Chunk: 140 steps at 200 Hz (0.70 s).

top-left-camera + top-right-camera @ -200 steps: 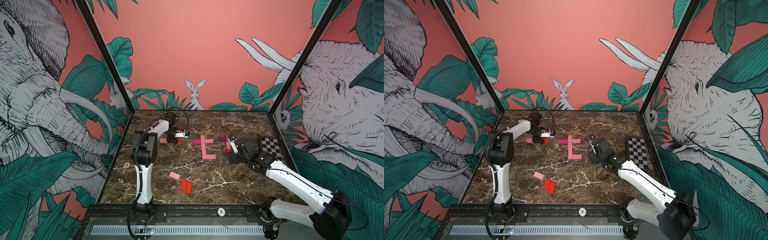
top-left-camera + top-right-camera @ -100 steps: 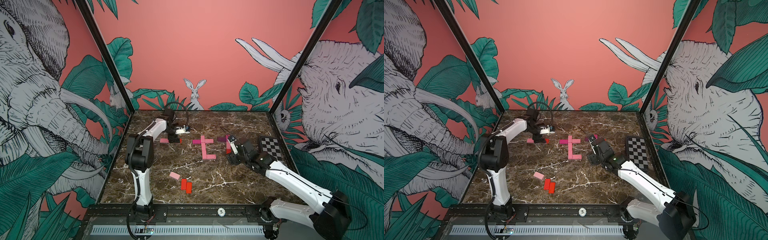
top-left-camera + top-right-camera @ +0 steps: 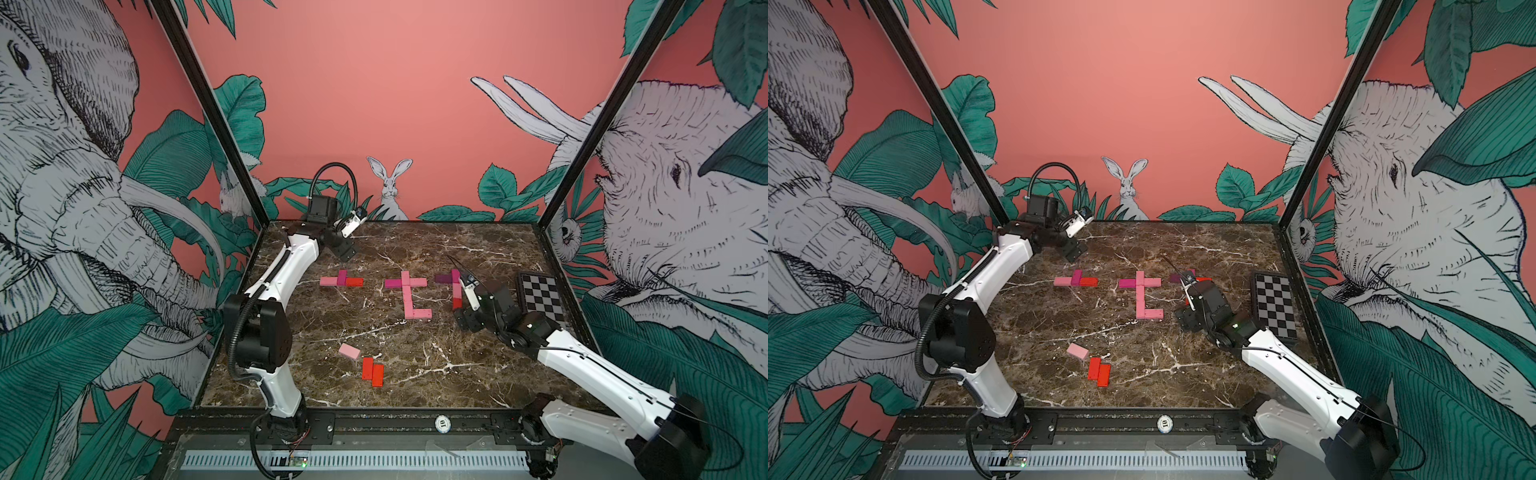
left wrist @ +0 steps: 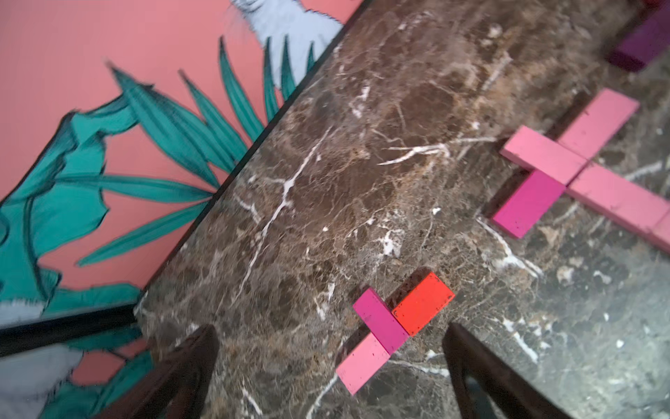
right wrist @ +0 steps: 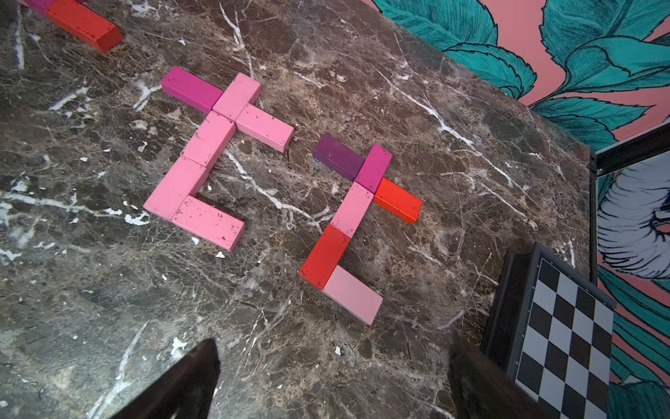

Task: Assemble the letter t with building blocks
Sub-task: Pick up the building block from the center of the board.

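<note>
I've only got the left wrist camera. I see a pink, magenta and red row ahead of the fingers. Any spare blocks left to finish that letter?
Observer: Yes, three lie loose near the front edge: a pale pink block and two red blocks side by side.
Operator: Is the letter on the right finished?
Observer: The right letter looks whole: crossbar, stem and a pale pink foot.
Operator: Where's the other arm?
Observer: The right fingers stand open and empty on the near side of that letter, beside the checkerboard plate.
</note>
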Each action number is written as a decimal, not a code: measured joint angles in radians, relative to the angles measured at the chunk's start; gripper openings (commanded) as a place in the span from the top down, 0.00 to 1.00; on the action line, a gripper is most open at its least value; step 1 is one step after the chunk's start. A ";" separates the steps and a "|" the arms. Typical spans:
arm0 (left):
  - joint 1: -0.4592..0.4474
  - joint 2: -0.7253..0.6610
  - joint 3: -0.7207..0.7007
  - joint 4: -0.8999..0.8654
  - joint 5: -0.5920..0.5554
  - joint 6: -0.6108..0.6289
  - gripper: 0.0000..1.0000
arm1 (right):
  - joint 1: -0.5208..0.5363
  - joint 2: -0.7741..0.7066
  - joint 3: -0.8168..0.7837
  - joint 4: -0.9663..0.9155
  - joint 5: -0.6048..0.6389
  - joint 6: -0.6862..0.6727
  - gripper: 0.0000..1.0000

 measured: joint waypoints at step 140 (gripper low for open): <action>-0.654 -0.595 -0.740 -0.293 -0.320 -1.323 0.01 | -0.006 -0.023 -0.002 0.019 0.004 0.022 0.04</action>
